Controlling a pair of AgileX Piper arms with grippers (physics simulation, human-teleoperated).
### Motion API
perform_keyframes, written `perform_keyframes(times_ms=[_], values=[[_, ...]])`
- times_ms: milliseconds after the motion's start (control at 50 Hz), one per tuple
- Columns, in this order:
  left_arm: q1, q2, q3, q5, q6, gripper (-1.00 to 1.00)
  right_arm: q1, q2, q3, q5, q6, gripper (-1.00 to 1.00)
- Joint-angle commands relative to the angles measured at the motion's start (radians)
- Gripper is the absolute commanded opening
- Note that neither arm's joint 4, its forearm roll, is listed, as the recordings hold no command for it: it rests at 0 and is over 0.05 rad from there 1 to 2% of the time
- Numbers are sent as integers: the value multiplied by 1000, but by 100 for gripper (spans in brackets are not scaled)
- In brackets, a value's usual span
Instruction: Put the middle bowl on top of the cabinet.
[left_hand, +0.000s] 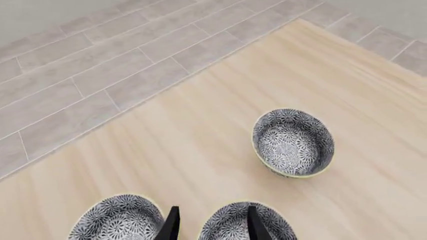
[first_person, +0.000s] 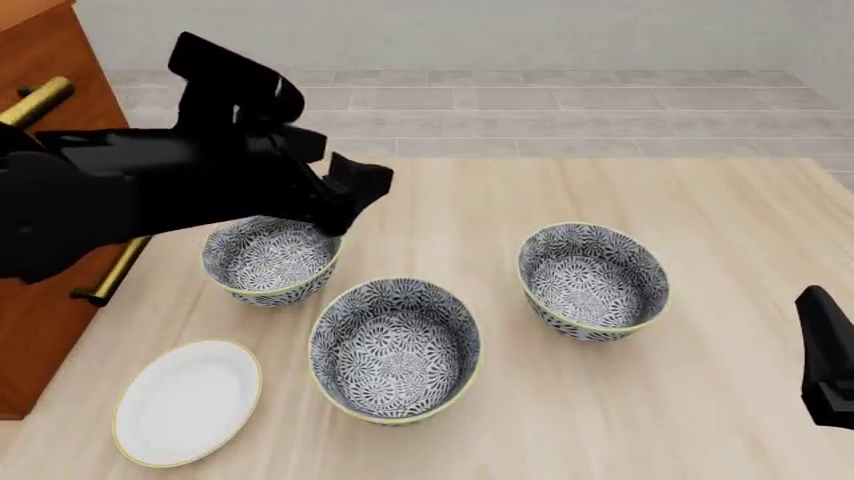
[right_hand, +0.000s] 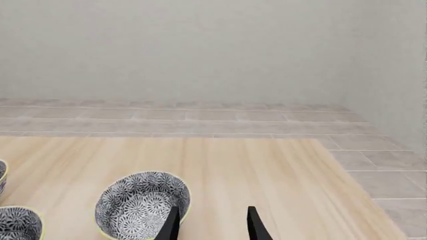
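While the left hand (left_hand: 211, 225) is hovering with fingers apart | deep blue-and-white floral middle bowl (first_person: 395, 348) is sitting on the wooden surface (first_person: 707, 400) between its twins | likely stiff, slippery, breakable; pinching the yellow rim looks best.

Left hand (left_hand: 211, 224) and right hand (right_hand: 211, 224) open.
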Motion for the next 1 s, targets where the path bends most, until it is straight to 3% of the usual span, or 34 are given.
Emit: perform_keyframes(times_ms=[20,680,1000], values=[[-22,55,-49,6,-5,100,-4,-1,1,1,0,100],[-86,277,-202,27,-3,100,-14,57,4,-54,4,100],[-104,370,-288,43,-28,100,-19,39,5,-33,6,100]])
